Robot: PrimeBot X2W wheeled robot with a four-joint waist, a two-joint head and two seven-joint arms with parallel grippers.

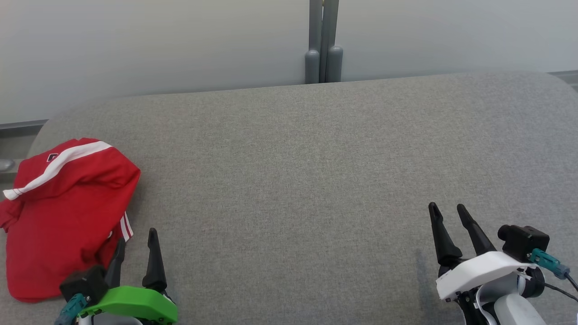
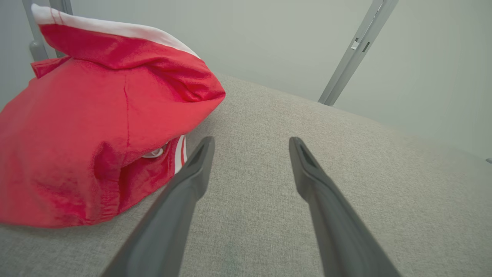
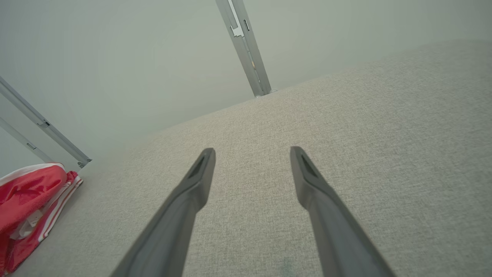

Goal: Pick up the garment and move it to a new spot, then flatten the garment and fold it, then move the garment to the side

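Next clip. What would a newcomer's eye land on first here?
The crumpled red garment with white stripes stands out, bunched at the left edge of the grey fabric-covered surface. The left gripper, on its green mount, sits close beside it with dark fingers spread. The right gripper is open over bare fabric at the lower right.

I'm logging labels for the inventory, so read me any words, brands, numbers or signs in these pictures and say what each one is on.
No text is legible.
Red garment: a small dark badge on the cloth, too small to read.
Pale tag tucked in its fold: nothing readable.
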